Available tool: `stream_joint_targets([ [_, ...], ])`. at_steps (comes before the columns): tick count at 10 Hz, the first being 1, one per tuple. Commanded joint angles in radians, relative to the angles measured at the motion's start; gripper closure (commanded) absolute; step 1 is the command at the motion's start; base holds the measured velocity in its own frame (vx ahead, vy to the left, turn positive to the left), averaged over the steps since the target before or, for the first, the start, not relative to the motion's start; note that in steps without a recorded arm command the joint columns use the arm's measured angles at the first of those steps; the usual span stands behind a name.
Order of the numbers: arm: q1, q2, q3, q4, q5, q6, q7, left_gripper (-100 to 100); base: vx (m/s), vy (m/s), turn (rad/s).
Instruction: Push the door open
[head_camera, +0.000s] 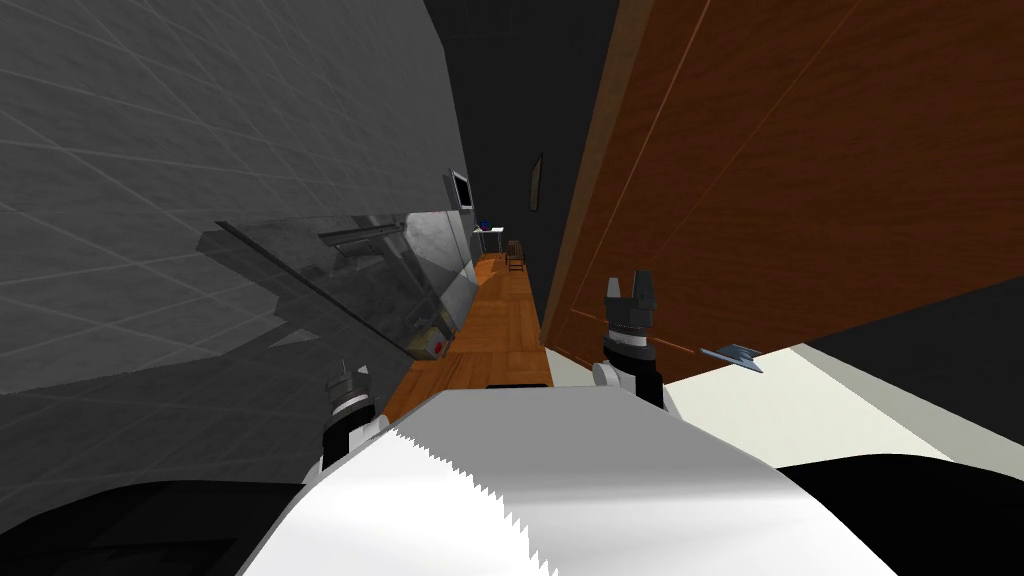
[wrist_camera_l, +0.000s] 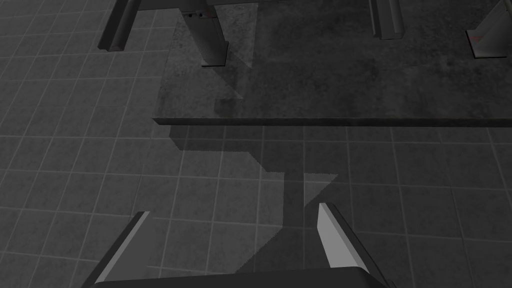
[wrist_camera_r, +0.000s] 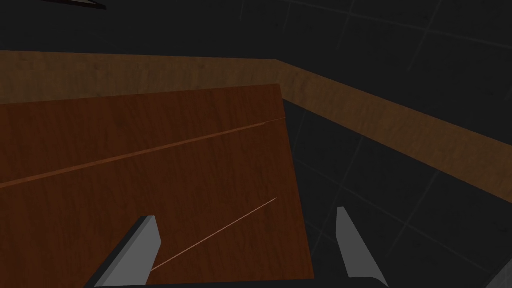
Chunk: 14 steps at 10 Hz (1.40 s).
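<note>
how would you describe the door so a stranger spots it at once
Opposite the grey tiled wall, across the strip of orange floor, the door rises just ahead of the right gripper. It is the one broad dark reddish-brown panel, crossed by thin pale lines.

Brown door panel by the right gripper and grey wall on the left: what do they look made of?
Brown door panel: likely wood or veneer, dark reddish, matte; faint grain streaks and thin pale lines show. Grey wall: likely tile, dull mottled finish; a grid of joint lines crosses it. Rendered, so uncertain.
</note>
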Motion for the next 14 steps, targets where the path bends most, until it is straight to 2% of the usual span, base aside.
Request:
stream_joint_targets([
  [1,0.002,-0.002,-0.009,0.015,-0.008,0.023,0.001,-100,0.030,-0.017,-0.098],
  [3,0.002,-0.002,-0.010,0.016,-0.009,0.025,0.001,-100,0.028,-0.013,-0.090],
  [12,0.002,-0.002,-0.010,0.016,-0.009,0.025,0.001,-100,-0.002,0.001,0.006],
  [14,0.003,-0.002,-0.015,0.027,0.004,0.020,0.003,-100,0.029,-0.012,-0.096],
])
